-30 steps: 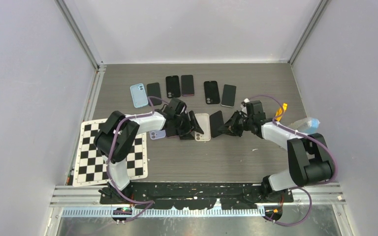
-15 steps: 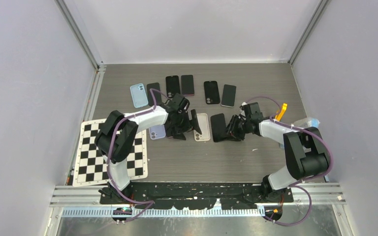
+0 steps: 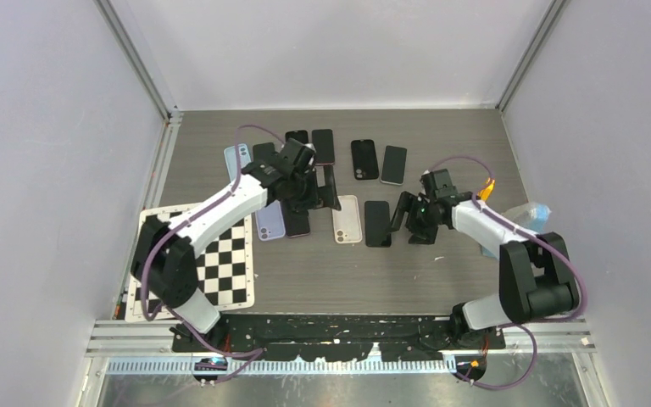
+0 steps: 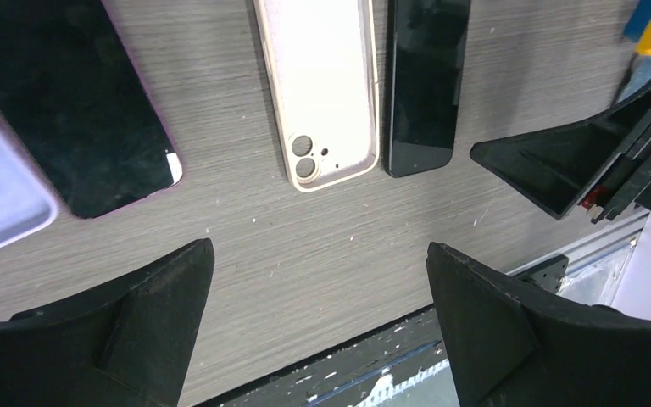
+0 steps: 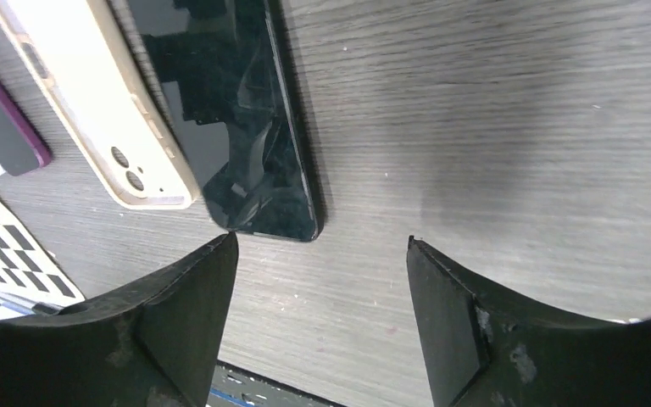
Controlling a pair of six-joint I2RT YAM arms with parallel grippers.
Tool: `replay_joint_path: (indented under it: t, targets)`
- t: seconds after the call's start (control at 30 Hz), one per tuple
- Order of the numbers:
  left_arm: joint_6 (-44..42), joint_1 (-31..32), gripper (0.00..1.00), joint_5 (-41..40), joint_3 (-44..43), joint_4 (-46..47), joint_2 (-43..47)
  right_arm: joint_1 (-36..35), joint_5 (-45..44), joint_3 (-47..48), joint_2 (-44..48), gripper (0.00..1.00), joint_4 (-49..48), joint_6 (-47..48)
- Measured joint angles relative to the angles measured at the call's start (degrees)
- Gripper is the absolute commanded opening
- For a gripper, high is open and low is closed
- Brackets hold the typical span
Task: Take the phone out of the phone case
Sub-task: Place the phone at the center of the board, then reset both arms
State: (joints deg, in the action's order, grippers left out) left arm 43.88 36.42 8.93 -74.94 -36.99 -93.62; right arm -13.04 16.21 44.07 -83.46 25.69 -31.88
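Note:
The cream phone case (image 3: 347, 219) lies flat with its open side up, and its two camera holes show in the left wrist view (image 4: 322, 85). The black phone (image 3: 377, 222) lies flat, screen up, just to its right, outside the case (image 4: 424, 85) (image 5: 229, 127). My left gripper (image 3: 322, 193) hovers above the case's far end, open, with nothing between its fingers (image 4: 318, 254). Just right of the phone, my right gripper (image 3: 408, 222) stands open and empty over bare table (image 5: 322, 242).
A lilac case (image 3: 269, 224) and a dark phone with a purple edge (image 3: 297, 222) lie left of the cream case. A light blue case (image 3: 236, 163) and several phones line the back. A checkerboard sheet (image 3: 165, 271) is at the left, and a pale bag (image 3: 530, 214) at the right.
Both grippers have opened. The black phone went from tilted in the right gripper to flat on the table, the case lies flat too, and the left arm lifted toward the back.

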Motion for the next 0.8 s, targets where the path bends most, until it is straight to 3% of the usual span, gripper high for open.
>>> replay_joint_path:
  t: [0.03, 0.1, 0.57, 0.8]
  targets:
    - [-0.72, 0.0, 1.0, -0.96, -0.33, -0.79, 1.46, 0.0, -1.07, 0.39, 1.4, 0.92, 1.2, 0.28]
    - [-1.81, 0.0, 1.0, -3.48, -1.05, -2.91, 4.52, 0.0, -3.02, 1.64, 4.79, 0.95, 3.72, 0.59]
    - [-5.2, 0.0, 1.0, -29.44, -6.45, -21.92, 31.71, 0.0, -22.73, 26.93, 23.71, 0.98, 19.96, 3.08]
    - [-3.8, 0.0, 1.0, -37.33, -4.74, -28.15, 47.52, 0.0, -34.91, 32.48, 36.28, 0.98, 27.15, 1.53]
